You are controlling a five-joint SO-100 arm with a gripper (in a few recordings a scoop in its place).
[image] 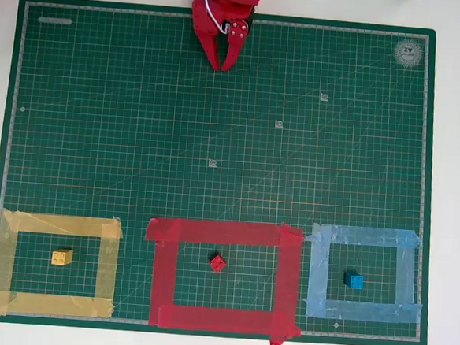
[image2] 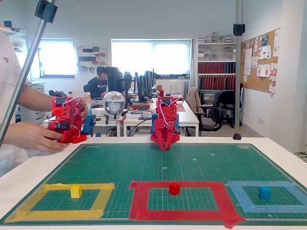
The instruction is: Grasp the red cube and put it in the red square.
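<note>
The red cube (image: 217,262) (image2: 174,189) lies on the mat inside the red square (image: 225,233) (image2: 180,214), a wide outline of red tape at the mat's near edge. The red arm is folded back at the far edge of the mat. Its gripper (image: 223,64) (image2: 164,146) points down at the mat there, fingertips together, holding nothing, far from the cube.
A yellow block (image: 61,256) (image2: 76,191) sits inside a yellow tape outline (image: 60,225) to the left. A blue block (image: 353,280) (image2: 264,192) sits inside a light blue tape outline (image: 365,236) to the right. All lie on a green cutting mat (image: 216,140).
</note>
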